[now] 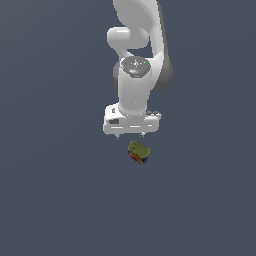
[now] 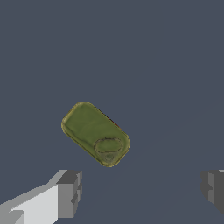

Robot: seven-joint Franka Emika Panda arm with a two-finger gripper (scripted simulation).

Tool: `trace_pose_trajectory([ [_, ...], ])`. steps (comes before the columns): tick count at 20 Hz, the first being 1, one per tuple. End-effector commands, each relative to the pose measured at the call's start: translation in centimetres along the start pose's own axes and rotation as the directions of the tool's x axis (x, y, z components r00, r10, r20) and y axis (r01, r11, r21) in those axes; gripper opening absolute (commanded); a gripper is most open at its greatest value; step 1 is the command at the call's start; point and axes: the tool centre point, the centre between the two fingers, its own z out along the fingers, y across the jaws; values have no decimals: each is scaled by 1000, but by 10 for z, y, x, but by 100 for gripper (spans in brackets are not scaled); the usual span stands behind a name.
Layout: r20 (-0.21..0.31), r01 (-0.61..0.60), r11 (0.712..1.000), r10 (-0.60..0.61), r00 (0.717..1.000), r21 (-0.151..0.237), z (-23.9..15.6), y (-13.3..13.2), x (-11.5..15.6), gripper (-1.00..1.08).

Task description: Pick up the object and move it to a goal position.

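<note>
So the white arm [image 1: 135, 65] is reaching down over a plain dark grey-blue counter [image 1: 50, 200], with the gripper [image 1: 131, 134] pointing downward. The object [image 1: 138, 152] sits on the counter just below the gripper in the exterior view, nudged a bit toward the exterior view's right, and nothing is touching it. It's a small blocky thing with an olive-green top, and you can catch a bit of red/orange and dark blue on its side.

From the wrist view the object [image 2: 96, 133] looks like a rounded green rectangle lying at a diagonal, with a faint oval outline near one end. The gripper [image 2: 142, 189] has its jaws spread wide, holding nothing: one grey fingertip [image 2: 70, 192] shows on one side and the other is right at the opposite edge of the frame. The object isn't between them; it lies clear of both fingers, nearer the one attached to the white bit.
</note>
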Motion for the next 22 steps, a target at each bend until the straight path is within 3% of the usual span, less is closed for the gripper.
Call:
trace_pose_trajectory([
  [1, 0, 13, 1000, -13, 1000, 0, 1, -1, 0, 100],
  [13, -2, 210, 978, -210, 978, 2, 17, -9, 4, 100],
  [17, -4, 318, 948, -318, 948, 4, 26, -14, 6, 100],
  [22, -9, 454, 891, -454, 891, 7, 37, -21, 9, 100],
])
